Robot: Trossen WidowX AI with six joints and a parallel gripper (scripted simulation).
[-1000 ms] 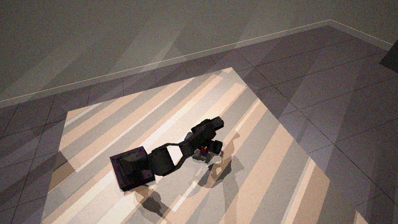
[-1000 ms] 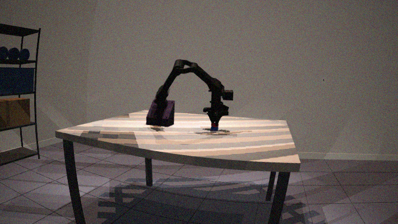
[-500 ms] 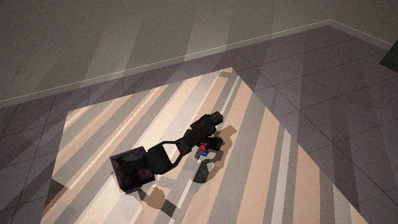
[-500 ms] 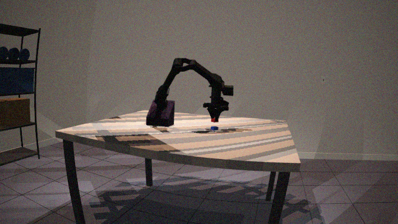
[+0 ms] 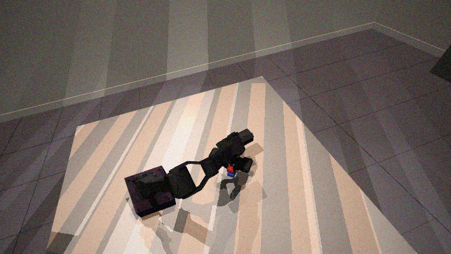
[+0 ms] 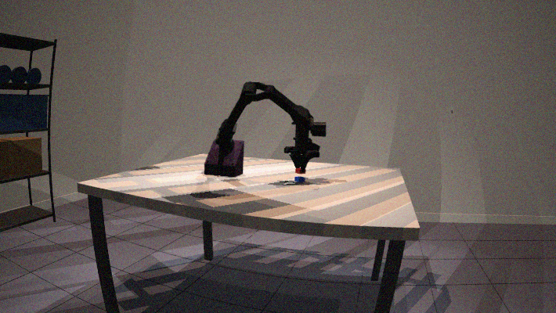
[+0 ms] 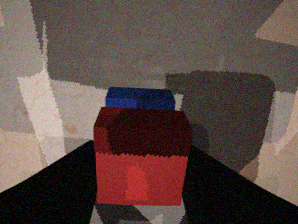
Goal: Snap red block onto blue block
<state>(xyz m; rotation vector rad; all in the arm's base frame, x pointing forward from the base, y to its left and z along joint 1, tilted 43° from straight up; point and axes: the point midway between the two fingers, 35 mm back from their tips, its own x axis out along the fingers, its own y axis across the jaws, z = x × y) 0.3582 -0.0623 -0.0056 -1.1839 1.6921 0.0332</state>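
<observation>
The red block is held upright between the black fingers of my gripper, which is shut on it. The blue block stands on the table, below the red block. In the exterior view a small gap shows between the two blocks, so they are apart. In the wrist view the red block hides most of the blue one, whose upper strip shows just beyond it. The blue block's studs or top details are too hidden to tell.
The arm's dark purple base stands on the striped-lit table. Shadows of the arm fall around the blocks. A shelf rack with boxes stands on the floor at the left, away from the table.
</observation>
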